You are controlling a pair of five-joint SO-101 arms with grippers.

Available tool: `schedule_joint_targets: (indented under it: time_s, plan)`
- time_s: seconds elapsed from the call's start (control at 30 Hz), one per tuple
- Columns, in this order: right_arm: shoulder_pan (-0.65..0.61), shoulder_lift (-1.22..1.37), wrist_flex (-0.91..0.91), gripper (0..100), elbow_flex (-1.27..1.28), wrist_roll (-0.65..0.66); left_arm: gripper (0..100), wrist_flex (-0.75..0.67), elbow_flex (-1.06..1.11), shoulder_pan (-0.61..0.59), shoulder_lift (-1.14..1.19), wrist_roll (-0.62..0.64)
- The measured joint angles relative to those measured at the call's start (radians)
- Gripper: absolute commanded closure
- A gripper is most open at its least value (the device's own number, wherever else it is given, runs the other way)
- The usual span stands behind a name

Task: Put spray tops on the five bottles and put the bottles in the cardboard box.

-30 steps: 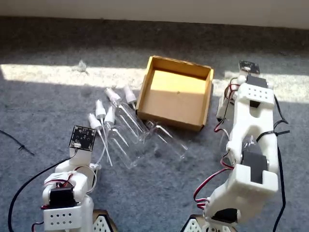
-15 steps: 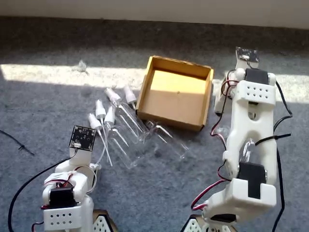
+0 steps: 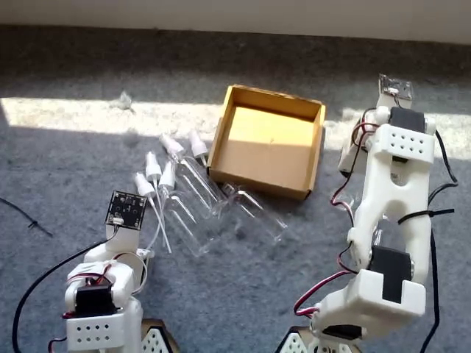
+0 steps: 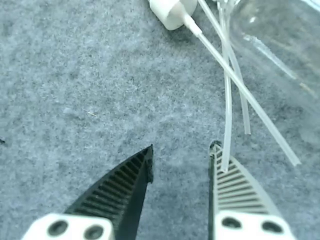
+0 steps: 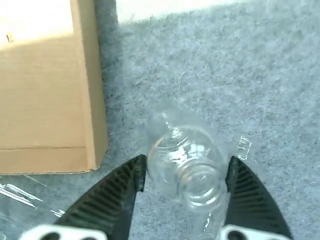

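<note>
The cardboard box (image 3: 268, 147) lies open in the middle of the grey carpet, and its outer wall (image 5: 87, 80) stands beside my right gripper. My right gripper (image 5: 186, 161) is closing on a clear bottle (image 5: 192, 170) with no top, its open mouth facing the camera, both fingers at its sides. Left of the box, several clear bottles (image 3: 191, 198) lie with white spray tops (image 3: 153, 168) beside them. My left gripper (image 4: 182, 147) is open low over the carpet. Thin dip tubes (image 4: 235, 85) from a white spray top (image 4: 172, 10) run past one fingertip.
The right arm (image 3: 394, 184) stretches along the box's right side. The left arm (image 3: 110, 279) sits at the near left. One more bottle (image 3: 254, 213) lies against the box's near wall. A black cable (image 3: 22, 217) crosses the carpet at far left.
The right arm has risen a little. The left arm and the lying bottles have not moved.
</note>
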Motion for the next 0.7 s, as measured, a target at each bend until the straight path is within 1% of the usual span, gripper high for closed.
schedule_joint_targets:
  time_s: [0.13,0.4,0.53,0.7]
  plan:
    - [0.003,-0.005,-0.081,80.9,0.054,0.0,83,0.0,0.0,0.0,0.0,0.0]
    - [0.009,-0.015,-0.27,90.9,0.13,0.0,83,0.0,0.0,0.0,0.0,0.0]
    - [0.011,-0.011,-0.334,98.8,0.149,0.0,83,0.0,0.0,0.0,0.0,0.0]
    - [0.012,-0.015,-0.354,99.4,0.158,0.0,83,0.0,0.0,0.0,0.0,0.0]
